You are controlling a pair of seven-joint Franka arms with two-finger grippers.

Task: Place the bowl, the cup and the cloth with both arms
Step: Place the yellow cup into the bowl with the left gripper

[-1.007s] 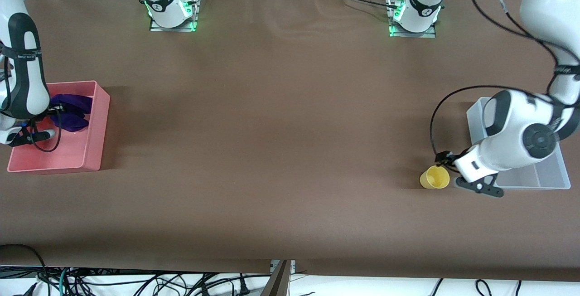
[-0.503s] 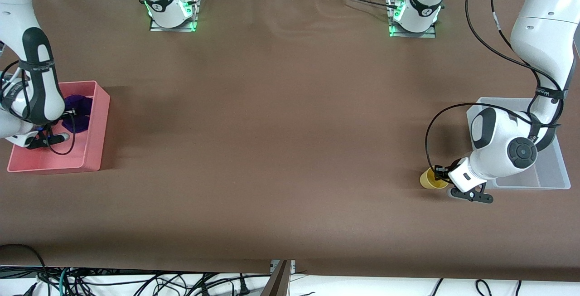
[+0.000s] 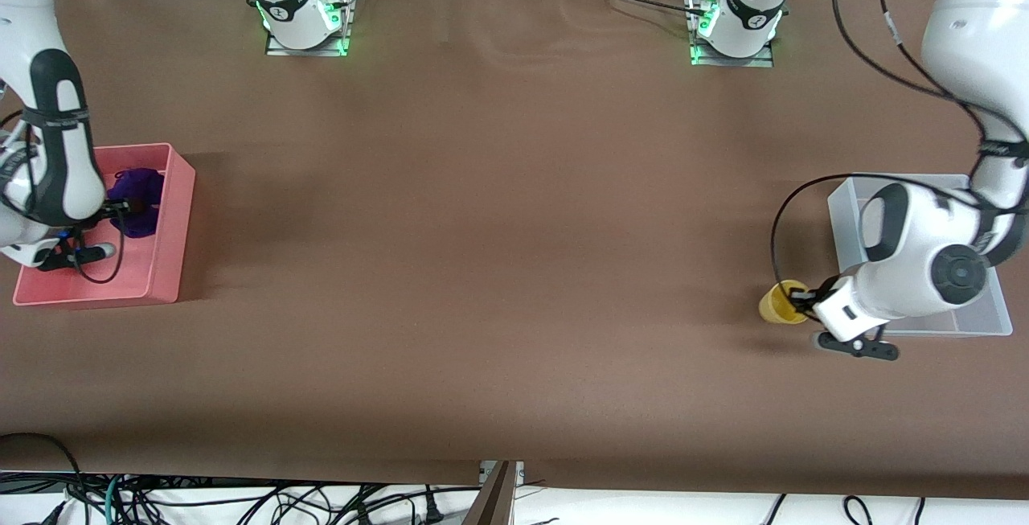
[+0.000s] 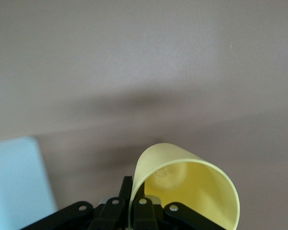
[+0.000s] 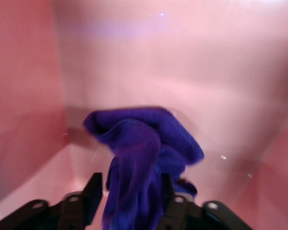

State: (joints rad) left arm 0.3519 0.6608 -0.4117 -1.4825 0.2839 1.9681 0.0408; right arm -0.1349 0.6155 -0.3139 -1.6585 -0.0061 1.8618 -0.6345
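The cup [image 3: 781, 302] hung just beside the clear tray [image 3: 916, 324], toward the table's middle, its rim pinched in the left gripper [image 3: 797, 297]; the tray lay straight toward that arm's end. The cloth [image 3: 137, 202] dangled inside the pink bin [image 3: 170, 223], between the right gripper's opening fingers. No bowl showed.

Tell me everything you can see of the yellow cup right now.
The yellow cup is small, bright yellow, thin-walled and plastic-looking, with a round rim and nothing inside. The left gripper is shut on its rim, one finger inside the wall. It is tilted, its mouth facing the wrist camera. It is beside the clear bin; I cannot tell whether it touches the brown table.
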